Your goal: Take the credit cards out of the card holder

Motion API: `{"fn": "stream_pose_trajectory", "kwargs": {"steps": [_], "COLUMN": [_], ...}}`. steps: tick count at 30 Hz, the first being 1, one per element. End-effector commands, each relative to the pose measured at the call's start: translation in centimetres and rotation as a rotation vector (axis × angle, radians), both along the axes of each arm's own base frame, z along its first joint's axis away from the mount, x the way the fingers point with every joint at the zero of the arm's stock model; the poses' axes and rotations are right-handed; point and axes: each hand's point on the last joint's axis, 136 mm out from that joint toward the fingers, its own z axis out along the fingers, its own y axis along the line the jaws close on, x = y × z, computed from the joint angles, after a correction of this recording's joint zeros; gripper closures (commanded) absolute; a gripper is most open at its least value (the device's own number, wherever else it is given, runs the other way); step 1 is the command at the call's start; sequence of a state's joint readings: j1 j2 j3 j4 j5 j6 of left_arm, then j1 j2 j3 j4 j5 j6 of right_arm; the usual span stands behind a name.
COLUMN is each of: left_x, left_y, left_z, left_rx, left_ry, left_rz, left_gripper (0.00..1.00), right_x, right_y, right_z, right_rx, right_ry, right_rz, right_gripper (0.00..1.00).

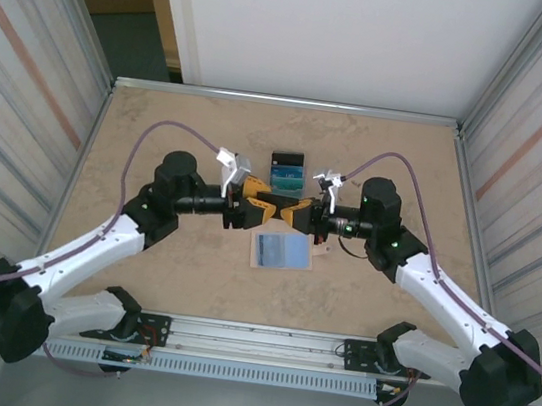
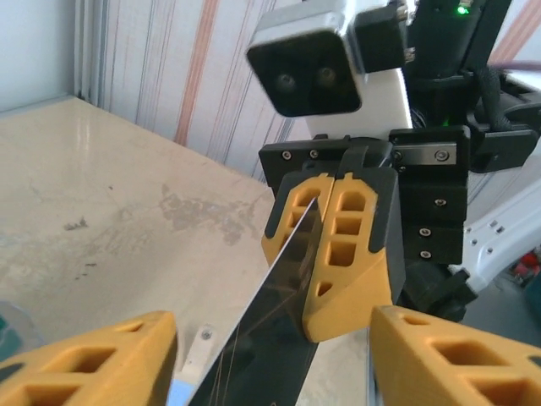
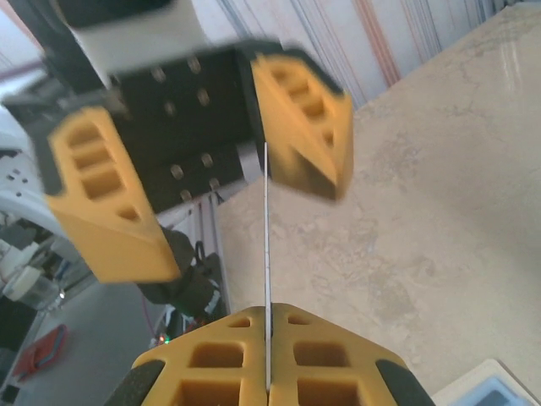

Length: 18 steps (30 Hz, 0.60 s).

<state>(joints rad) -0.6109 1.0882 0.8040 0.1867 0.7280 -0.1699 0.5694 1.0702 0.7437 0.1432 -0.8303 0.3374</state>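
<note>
A black credit card (image 2: 270, 338) hangs in the air between the two grippers above the middle of the table. My right gripper (image 3: 268, 317) is shut on one end of it, and the card shows edge-on (image 3: 268, 228) in the right wrist view. My left gripper (image 2: 272, 331) is open, with a finger on either side of the card's other end and a gap to each. The card holder (image 1: 277, 250) lies open on the table just below, pale blue lining up. Two more credit cards (image 1: 287, 171), one teal and one dark, lie beyond the grippers.
Striped metal walls (image 1: 36, 79) close in the table on the left and right, and a white panel (image 1: 345, 32) stands at the back. A rail (image 1: 262, 338) runs along the near edge between the arm bases.
</note>
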Motion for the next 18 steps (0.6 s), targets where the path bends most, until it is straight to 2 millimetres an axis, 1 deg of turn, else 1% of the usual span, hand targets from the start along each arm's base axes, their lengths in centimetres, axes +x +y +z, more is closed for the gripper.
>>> {"fn": "stream_pose_trajectory", "kwargs": {"steps": [1, 4, 9, 14, 18], "left_x": [-1.3, -1.8, -2.4, -2.9, -2.5], "left_y": [1.2, 1.5, 1.4, 0.7, -0.1], "left_z": [0.7, 0.7, 0.4, 0.2, -0.2], "left_rx": [0.147, 0.226, 0.330, 0.368, 0.365], "left_ry": [-0.105, -0.117, -0.123, -0.143, -0.133], "left_rz": [-0.023, -0.058, -0.135, -0.220, -0.256], "left_gripper": [0.36, 0.36, 0.36, 0.38, 0.41], "right_x": [-0.9, -1.5, -2.2, -2.5, -2.8], "right_y": [-0.5, -0.5, -0.4, -0.1, 0.2], "right_z": [0.0, -0.1, 0.0, 0.0, 0.1], "right_rx": [-0.062, -0.080, -0.093, -0.097, -0.099], "right_ry": [-0.043, -0.041, -0.048, -0.046, -0.044], "right_rz": [0.023, 0.048, 0.080, 0.100, 0.116], "right_gripper": [1.00, 1.00, 1.00, 1.00, 1.00]}}
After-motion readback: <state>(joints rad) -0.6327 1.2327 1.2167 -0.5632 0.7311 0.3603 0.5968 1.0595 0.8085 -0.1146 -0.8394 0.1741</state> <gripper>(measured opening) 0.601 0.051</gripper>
